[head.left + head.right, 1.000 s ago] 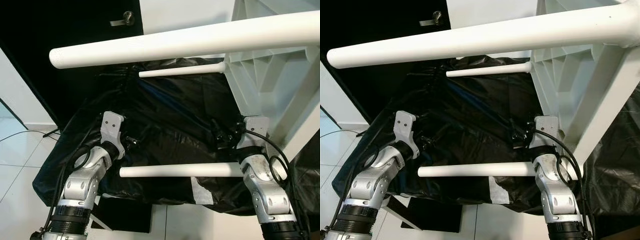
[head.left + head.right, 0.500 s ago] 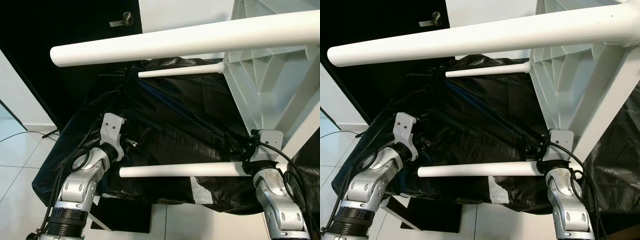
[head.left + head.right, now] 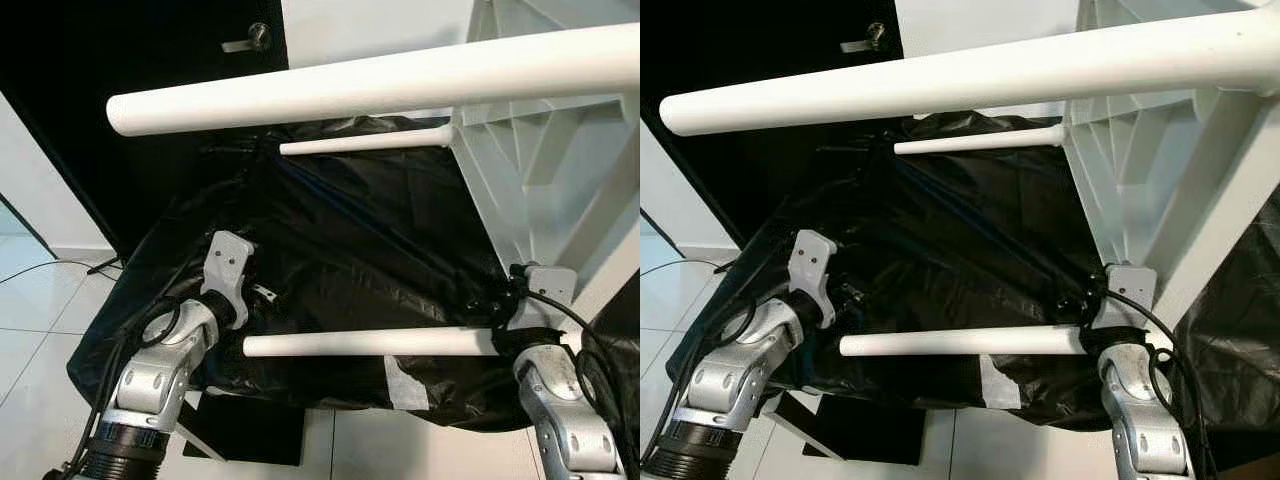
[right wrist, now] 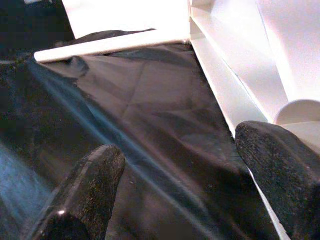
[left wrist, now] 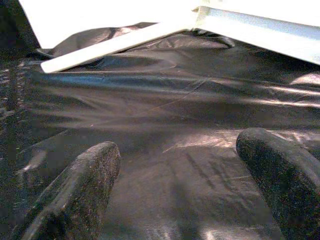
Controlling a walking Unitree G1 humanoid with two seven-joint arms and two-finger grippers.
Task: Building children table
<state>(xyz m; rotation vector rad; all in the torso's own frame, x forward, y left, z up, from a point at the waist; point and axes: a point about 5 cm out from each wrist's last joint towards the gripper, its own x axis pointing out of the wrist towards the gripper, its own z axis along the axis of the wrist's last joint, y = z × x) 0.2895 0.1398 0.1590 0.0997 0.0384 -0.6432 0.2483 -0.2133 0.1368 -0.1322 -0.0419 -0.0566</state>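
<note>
White children's table (image 3: 520, 150) lies tipped on its side on a surface draped in black plastic sheet (image 3: 340, 230), ribbed underside facing the robot's left, so the legs run out sideways and their sockets are reachable; judged a working pose for fitting or checking legs. One leg, the near top leg (image 3: 350, 88), crosses high above both arms; a far leg (image 3: 365, 142) lies low against the sheet beyond them; the lower near leg (image 3: 370, 343) runs horizontally between the two arms. Right gripper (image 4: 190, 185) sits at the root of that lower leg, close by the tabletop's edge; jaws spread wide, nothing between them. Ahead of its jaws: bare sheet, with the tabletop's white ribbing just beside one finger (image 4: 280, 160) and the far leg well beyond the tips. Left gripper (image 5: 175, 185) is near the free end of the lower leg, jaws likewise wide and empty, sheet between them, far leg well ahead. Neither appears to touch the table; contact at the right wrist cannot be told.
</note>
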